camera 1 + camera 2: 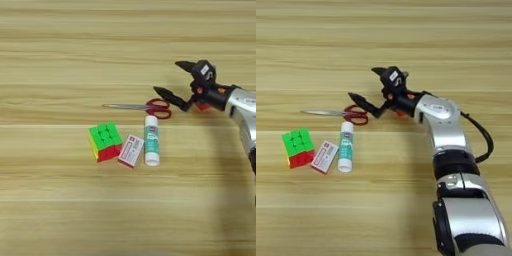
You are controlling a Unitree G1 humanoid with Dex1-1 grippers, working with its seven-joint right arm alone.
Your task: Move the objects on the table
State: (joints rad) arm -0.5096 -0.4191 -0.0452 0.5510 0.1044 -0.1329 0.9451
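Note:
My right gripper (166, 76) hangs open over the table (60, 60), its two black fingers spread wide and holding nothing. The lower fingertip sits just above the red handles of the scissors (156, 107), whose blades point left. Below the scissors, the white-and-teal glue stick (151, 140) lies lengthwise. Left of it is the small red-and-white flat box (131, 150), then the puzzle cube (105, 141) with its green face up. A small red patch (202, 106) shows under the gripper's base, mostly hidden; I cannot tell whether it is the red cube.
The silver forearm (448, 135) comes in from the bottom right and covers that part of the table, with a black cable (483, 137) looping beside it.

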